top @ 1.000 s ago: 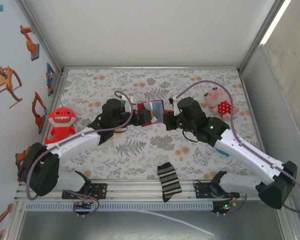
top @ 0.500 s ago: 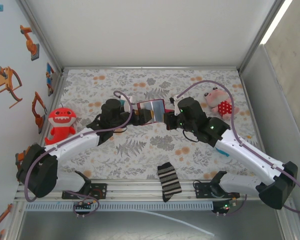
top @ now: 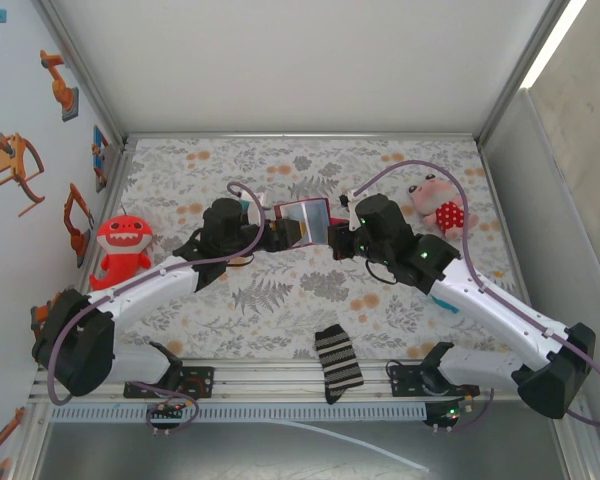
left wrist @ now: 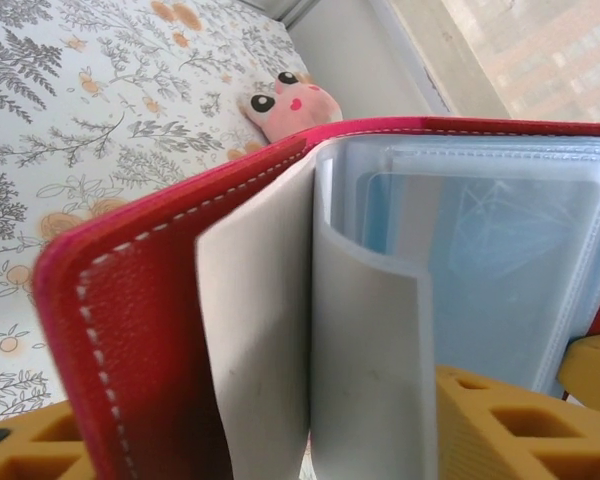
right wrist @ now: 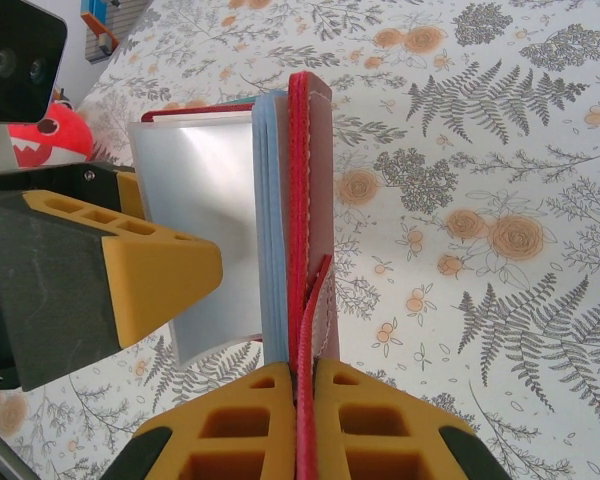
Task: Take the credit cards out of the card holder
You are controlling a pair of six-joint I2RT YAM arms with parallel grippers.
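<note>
In the top view the card holder (top: 305, 220) hangs open above the floral tabletop (top: 280, 295), a little above the middle of the frame. It sits between the left gripper (top: 282, 232) and the right gripper (top: 336, 236), which meet it from either side. The right wrist view has it upright and edge-on. There the right fingers (right wrist: 370, 425), at the bottom of the frame, are clamped on one red cover (right wrist: 320, 170) and its snap tab (right wrist: 318, 285), with the leather pinched between the yellow pads. Left of that cover come blue-edged leaves (right wrist: 270, 200), then a clear sleeve (right wrist: 195, 220) standing out to the left, with one yellow left finger (right wrist: 150, 270) touching its face. In the left wrist view the other cover (left wrist: 150, 330), red with white stitching, fills the lower left. Grey leaves stand in the middle and more clear sleeves spread to the right. A pale blue sheet (left wrist: 400, 215) shows through these sleeves; I cannot tell whether it is a card. The left fingers (left wrist: 500, 430) show as yellow pads low in the frame, apart, with the cover and leaves between them; whether they squeeze I cannot tell. A pink plush (top: 436, 205) lies on the tabletop at the right of the top view, beside the right arm. A red shark toy (top: 122, 245) lies at the left, and a striped sock (top: 338, 362) at bottom centre, near the rail.
</note>
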